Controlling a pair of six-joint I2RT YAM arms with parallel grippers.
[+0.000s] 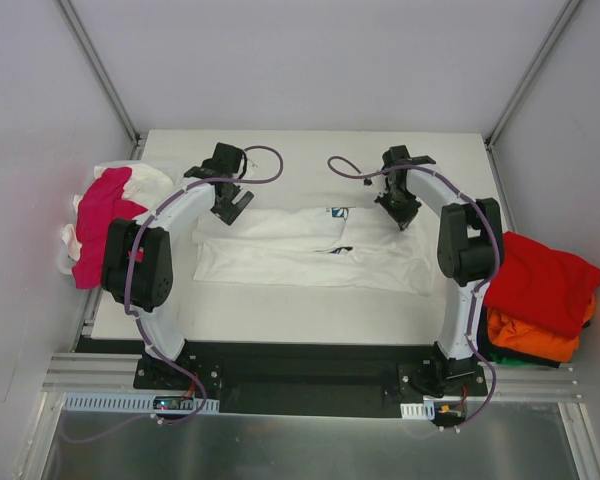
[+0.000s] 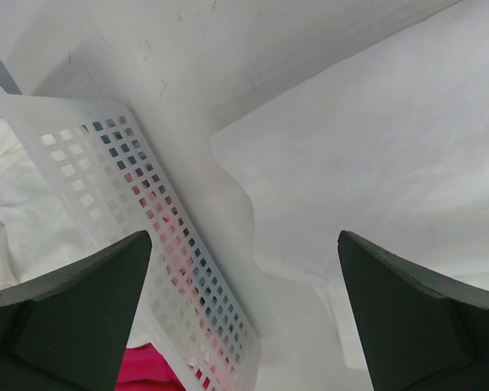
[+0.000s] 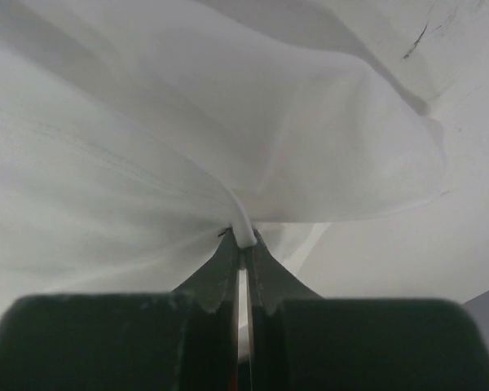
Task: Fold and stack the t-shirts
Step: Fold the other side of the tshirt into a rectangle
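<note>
Working on the white tee (image 1: 310, 250), spread on the bench (image 1: 280, 320) between the basket (image 2: 147, 220) of pink tees (image 1: 105, 205) and the red-and-orange stack (image 1: 540, 280). Pinching a thin fold at its far right edge with the right claw (image 3: 243, 244), clamped on cloth. Holding the left claw (image 2: 244, 244) wide apart above the far left corner, touching nothing. Could lose so slight a pinch under a hard pull; could skew the tee by dragging one side alone; might snag the basket on descent.

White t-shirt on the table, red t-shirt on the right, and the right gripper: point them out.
white t-shirt (image 1: 300, 264): top view, flat middle of the cloth.
red t-shirt (image 1: 542, 280): top view, top of the right-hand pile.
right gripper (image 3: 243, 242): right wrist view, fingertips pinching the white t-shirt.
</note>
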